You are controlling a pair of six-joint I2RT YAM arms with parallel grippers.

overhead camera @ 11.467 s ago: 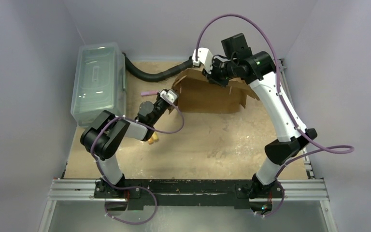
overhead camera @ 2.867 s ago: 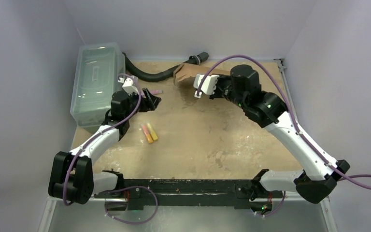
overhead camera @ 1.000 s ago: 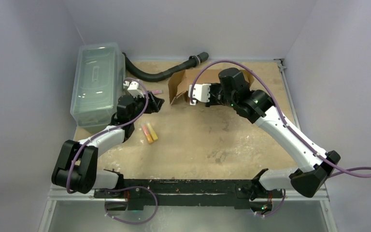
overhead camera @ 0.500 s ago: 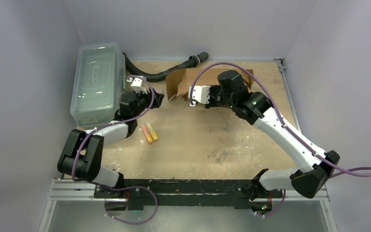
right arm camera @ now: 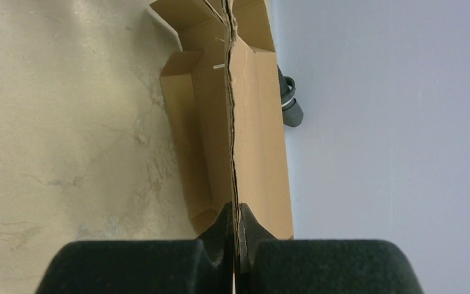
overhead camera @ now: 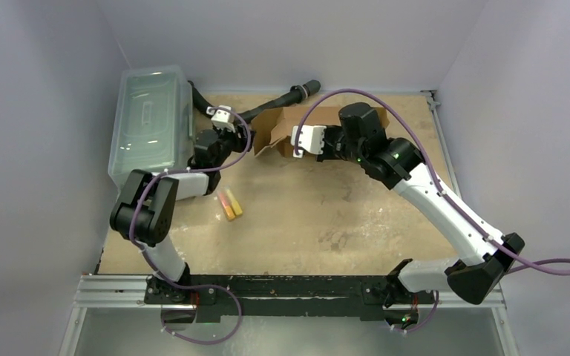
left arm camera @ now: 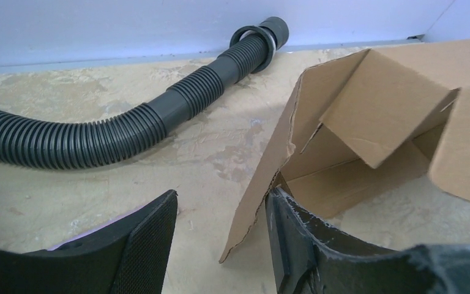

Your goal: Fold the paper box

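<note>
plain brown corrugated cardboard box [overhead camera: 273, 132], half folded, at the far side of the scuffed sandy tabletop [overhead camera: 326, 215], beside a ribbed black hose [left arm camera: 159, 116], right gripper [right arm camera: 235, 214] pinched tight on a panel edge, left gripper [left arm camera: 220, 202] spread apart around a flap corner

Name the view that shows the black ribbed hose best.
Left wrist: the black ribbed hose lies close, ridges and cuff clear. Top external shows it small, partly behind the left arm; right wrist, only its cuff.
</note>
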